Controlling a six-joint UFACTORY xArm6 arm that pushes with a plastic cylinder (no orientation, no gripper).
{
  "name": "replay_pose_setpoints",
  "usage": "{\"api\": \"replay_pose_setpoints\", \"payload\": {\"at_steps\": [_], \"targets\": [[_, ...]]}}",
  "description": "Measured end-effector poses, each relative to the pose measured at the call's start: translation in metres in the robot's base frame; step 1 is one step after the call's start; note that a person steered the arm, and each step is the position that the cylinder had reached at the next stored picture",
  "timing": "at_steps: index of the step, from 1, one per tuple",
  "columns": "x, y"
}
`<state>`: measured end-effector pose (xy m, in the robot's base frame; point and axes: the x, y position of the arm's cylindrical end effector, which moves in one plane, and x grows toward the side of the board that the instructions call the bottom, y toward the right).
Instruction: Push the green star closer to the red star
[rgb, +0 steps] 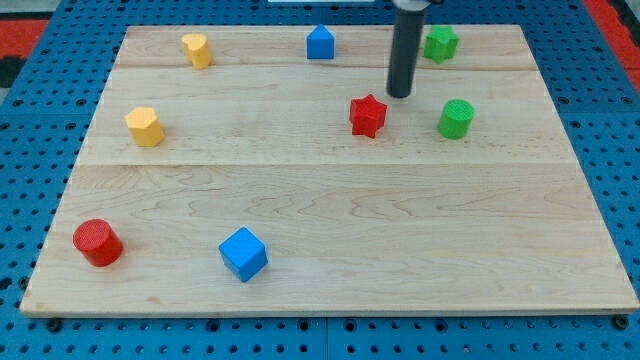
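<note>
The green star (440, 43) lies near the view's top right of the wooden board (330, 250). The red star (367, 115) lies lower and to the left of it, in the board's upper middle. My tip (400, 95) stands between the two, just up and right of the red star and down and left of the green star. It touches neither block.
A green cylinder (456, 118) sits right of the red star. A blue house-shaped block (320, 43) is at the top middle. Two yellow blocks (197, 49) (145, 126) are at the left. A red cylinder (97, 242) and a blue cube (243, 253) are at the bottom left.
</note>
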<state>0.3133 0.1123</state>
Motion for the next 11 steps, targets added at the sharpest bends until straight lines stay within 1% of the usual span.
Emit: {"api": "replay_pose_setpoints", "payload": {"at_steps": [1, 4, 5, 6, 7, 8, 9, 11], "targets": [[-0.006, 0.015], [-0.005, 0.012], [-0.015, 0.043], [-0.031, 0.109], [-0.058, 0.132], [-0.108, 0.084], [-0.1, 0.03], [-0.063, 0.038]]}}
